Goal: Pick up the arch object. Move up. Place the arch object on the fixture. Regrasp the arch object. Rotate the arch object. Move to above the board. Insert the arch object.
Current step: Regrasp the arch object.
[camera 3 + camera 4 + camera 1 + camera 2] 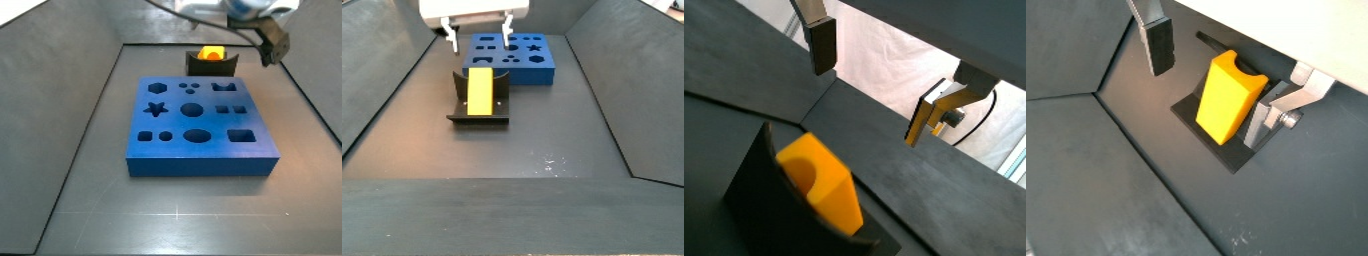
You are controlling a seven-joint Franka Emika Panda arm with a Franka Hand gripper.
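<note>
The board [198, 127] lies flat on the dark floor [543, 140], cutouts up, with dark walls rising on each side. Beyond it stands the fixture [477, 110]. The arch [480, 91] rests in the fixture, leaning back, its long axis running up the sloped bracket. The gripper [476, 34] hangs above the arch, not touching it, fingers [1160, 48] spread apart and empty.
</note>
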